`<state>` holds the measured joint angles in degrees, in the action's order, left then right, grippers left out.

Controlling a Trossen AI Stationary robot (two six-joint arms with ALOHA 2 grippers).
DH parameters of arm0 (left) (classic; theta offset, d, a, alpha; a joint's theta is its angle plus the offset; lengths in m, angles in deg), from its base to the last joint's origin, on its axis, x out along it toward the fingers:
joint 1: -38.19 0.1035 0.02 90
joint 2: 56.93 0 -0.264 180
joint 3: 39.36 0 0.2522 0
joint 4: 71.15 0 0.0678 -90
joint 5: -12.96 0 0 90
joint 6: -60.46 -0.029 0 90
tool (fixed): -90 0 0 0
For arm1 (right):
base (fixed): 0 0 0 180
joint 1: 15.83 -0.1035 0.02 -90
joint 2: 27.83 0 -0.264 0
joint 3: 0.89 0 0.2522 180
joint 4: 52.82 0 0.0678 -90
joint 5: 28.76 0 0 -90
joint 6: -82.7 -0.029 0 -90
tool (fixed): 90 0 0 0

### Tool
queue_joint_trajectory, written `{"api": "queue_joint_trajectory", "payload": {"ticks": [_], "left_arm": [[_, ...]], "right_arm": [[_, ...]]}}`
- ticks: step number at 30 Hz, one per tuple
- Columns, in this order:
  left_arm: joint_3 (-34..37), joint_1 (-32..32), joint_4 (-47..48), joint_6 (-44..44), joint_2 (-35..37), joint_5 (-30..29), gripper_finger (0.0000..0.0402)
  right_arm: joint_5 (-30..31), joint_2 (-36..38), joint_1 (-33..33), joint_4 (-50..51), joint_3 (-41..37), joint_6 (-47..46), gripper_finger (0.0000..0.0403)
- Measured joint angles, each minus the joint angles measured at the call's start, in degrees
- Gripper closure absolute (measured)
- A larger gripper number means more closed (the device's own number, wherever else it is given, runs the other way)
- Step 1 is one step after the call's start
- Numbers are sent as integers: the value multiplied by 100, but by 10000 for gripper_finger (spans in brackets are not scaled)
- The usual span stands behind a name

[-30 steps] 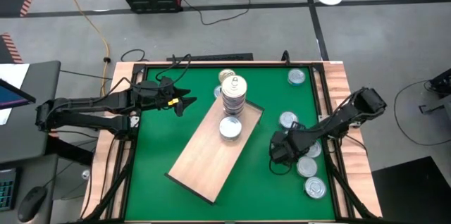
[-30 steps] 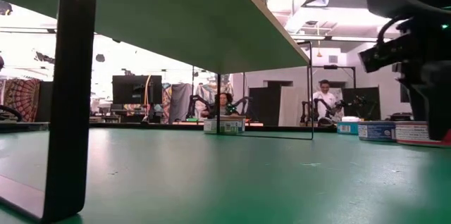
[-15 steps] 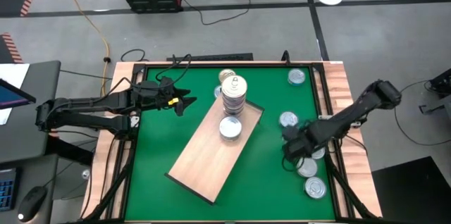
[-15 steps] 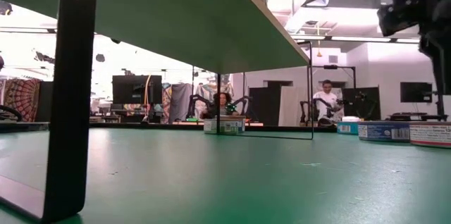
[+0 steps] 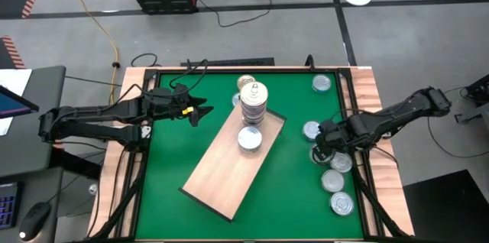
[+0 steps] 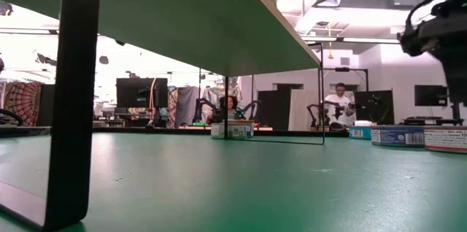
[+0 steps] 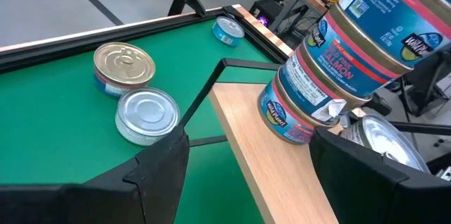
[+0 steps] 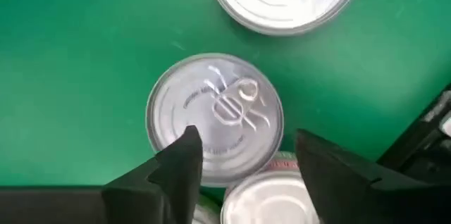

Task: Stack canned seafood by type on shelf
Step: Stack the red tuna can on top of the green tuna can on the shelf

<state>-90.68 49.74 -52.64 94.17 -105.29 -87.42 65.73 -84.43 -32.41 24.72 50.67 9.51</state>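
— Over on the right side of the tabletop (image 5: 168, 166), where is your right gripper (image 5: 322, 140)?

— It hangs over the loose tins by the right rim, just beside the silver tin (image 5: 312, 130) that sits alone nearest the shelf. Your right wrist view looks straight down on a silver pull-tab tin (image 8: 215, 118), with the left one of the two dark fingers (image 8: 180, 164) over its lower part. Nothing is gripped.

— And the other tins there?

— Three more silver ones run toward the near edge: one (image 5: 341, 163) touching the arm's shadow, one (image 5: 333, 181) below it, one (image 5: 342, 204) by the corner. Another (image 5: 322, 83) lies apart near the far right corner.

— The shelf?

— Your tan wooden shelf (image 5: 218, 178) lies diagonally across the middle. A tall stack of salmon tins (image 5: 254, 104) stands at its far end, and a single silver tin (image 5: 250, 139) lies on the board just beside the stack.

— Left gripper?

— It waits at the left side (image 5: 195, 110), fingers open and holding nothing, pointed at the stack. Its wrist view shows a gold tin (image 7: 125, 67) and a silver tin (image 7: 146, 115) touching each other on the green, off the shelf.
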Motion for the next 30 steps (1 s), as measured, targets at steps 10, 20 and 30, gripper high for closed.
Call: {"api": "queue_joint_trajectory", "payload": {"ticks": [10, 20, 30], "left_arm": [[0, 0, 16, -3, 0, 0, 120], [0, 0, 78, -45, 0, 168, 120], [0, 1, 103, -68, 0, 181, 120]], "right_arm": [[-468, -748, 82, -1206, 5, 601, 226], [-513, -1724, -574, -1592, 32, 578, 274], [191, -2160, -1519, -2396, 536, 1839, 282]]}}
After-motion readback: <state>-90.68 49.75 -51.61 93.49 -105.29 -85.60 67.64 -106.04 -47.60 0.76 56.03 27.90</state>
